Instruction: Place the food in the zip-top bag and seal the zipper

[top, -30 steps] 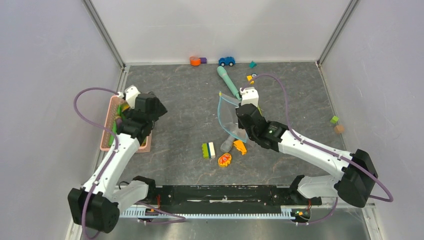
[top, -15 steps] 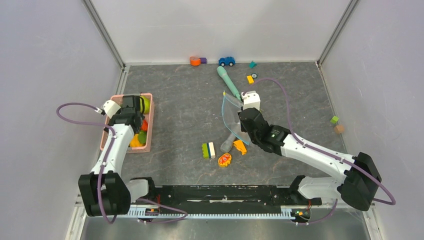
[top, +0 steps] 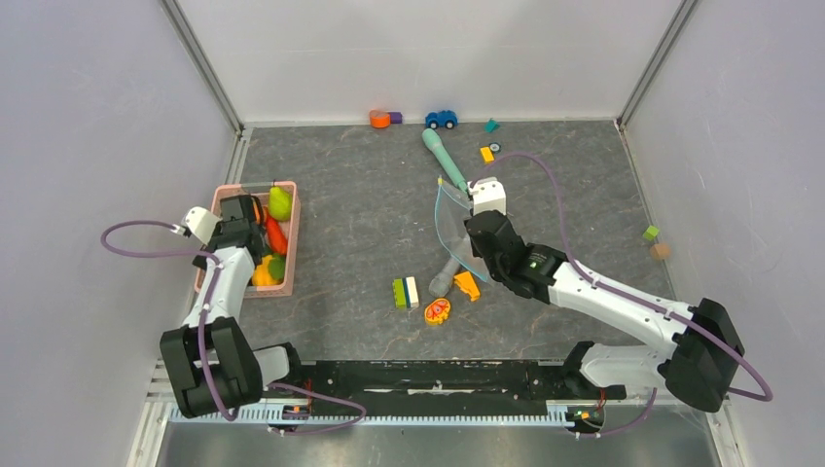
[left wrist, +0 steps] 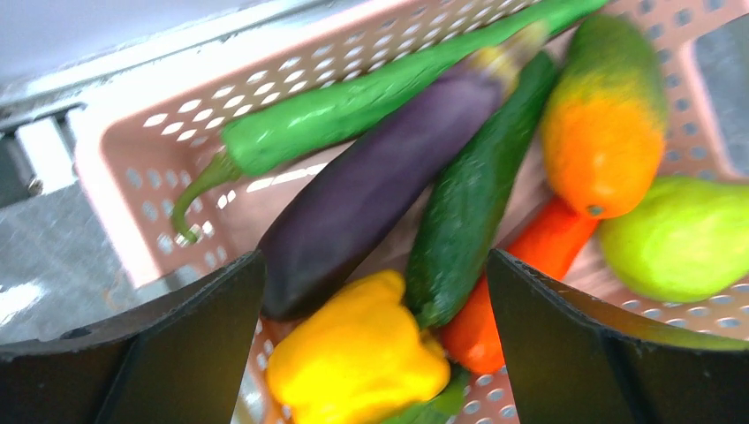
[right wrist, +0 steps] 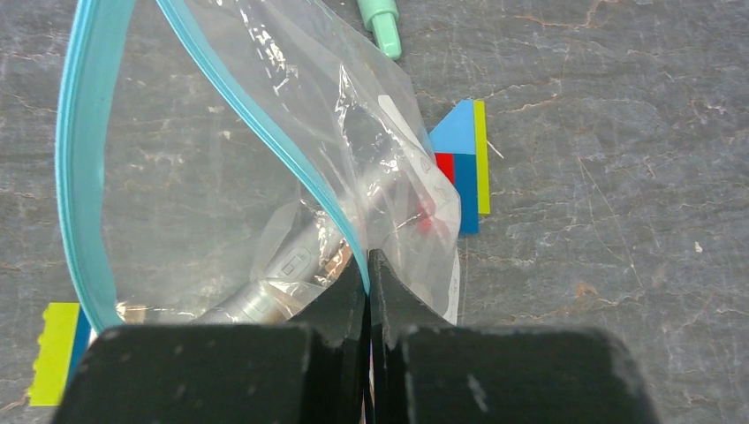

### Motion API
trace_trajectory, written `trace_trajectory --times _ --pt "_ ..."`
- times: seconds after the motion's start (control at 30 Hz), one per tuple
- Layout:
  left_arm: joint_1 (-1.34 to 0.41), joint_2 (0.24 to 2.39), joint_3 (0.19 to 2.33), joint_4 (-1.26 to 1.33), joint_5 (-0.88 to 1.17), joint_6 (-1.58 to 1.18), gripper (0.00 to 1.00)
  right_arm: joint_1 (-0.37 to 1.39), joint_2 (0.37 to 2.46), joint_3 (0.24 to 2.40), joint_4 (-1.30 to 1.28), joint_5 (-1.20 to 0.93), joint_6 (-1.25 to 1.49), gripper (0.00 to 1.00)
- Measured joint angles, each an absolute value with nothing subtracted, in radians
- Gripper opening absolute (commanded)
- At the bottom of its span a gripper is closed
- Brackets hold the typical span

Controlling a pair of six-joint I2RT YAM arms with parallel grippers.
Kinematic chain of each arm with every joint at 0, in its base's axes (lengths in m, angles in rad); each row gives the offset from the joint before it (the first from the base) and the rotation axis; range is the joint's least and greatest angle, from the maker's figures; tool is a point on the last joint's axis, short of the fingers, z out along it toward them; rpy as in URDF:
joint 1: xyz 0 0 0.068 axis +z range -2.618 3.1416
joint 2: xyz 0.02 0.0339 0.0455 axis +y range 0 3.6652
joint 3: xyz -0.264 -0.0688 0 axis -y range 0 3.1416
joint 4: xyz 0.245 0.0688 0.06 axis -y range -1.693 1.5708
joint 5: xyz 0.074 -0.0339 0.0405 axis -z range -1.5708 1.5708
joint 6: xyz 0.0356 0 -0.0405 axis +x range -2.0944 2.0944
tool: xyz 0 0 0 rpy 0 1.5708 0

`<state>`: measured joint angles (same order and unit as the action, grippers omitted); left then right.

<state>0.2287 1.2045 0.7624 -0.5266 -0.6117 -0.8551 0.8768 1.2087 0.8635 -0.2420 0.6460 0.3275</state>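
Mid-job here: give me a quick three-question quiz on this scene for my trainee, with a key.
1. True or false: the right gripper is shut on the bag.
2. Where is the eggplant? A) in the basket; B) in the bag; C) in the right gripper.
3. Fill in: the left gripper, over the basket, has its jaws ____.
Key: 1 true; 2 A; 3 open.
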Motion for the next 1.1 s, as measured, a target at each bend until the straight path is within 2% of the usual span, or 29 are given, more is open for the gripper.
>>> trace_trajectory --times 0.3,0.67,0.87,0.97,1.1 --pt "0.234 1.326 0.768 -0.249 -0.607 -0.693 1.0 0.877 1.245 0.863 -0.249 0.674 0.289 0.01" --pt "0.245 1.42 0.751 -0.102 -0.628 -0.645 0.99 0.877 1.293 0.863 -0.248 0.673 0.255 0.0" --pt "0.257 1.484 0.752 -0.102 -0.624 -0.645 0.93 0.877 1.294 0.863 -0.247 0.674 0.248 0.0" --pt "0.264 1.506 0.766 -0.115 -0.62 -0.646 0.86 0.877 1.294 0.863 -0.246 0.675 0.245 0.0" --pt "0.279 1.536 0.796 -0.129 -0.587 -0.647 0.84 0.877 1.294 0.863 -0.245 0.681 0.241 0.0"
